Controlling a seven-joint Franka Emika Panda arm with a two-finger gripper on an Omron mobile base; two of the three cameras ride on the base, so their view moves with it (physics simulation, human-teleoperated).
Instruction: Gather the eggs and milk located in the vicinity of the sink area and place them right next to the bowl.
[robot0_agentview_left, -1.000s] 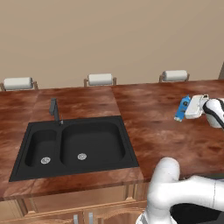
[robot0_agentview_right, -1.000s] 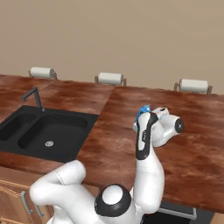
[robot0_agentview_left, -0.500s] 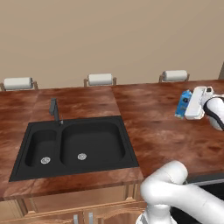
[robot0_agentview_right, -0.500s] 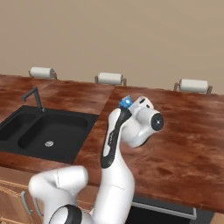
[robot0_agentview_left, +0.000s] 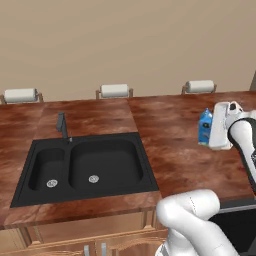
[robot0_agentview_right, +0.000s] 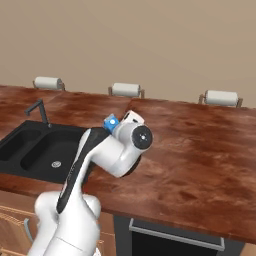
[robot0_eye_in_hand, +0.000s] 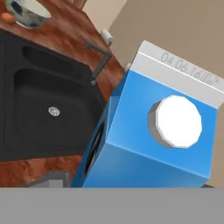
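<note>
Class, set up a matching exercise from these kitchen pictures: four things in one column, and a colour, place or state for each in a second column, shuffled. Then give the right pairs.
Things:
1. milk carton
2. sink
3. bowl
4. faucet

Descriptions:
A. black, two basins with round silver drains
B. blue with a white round cap, up off the counter at the claw
C. thin and dark, standing at the sink's back edge
D. round, on the brown counter beyond the sink in the hand view

Pairs: 1-B, 2-A, 3-D, 4-C
</note>
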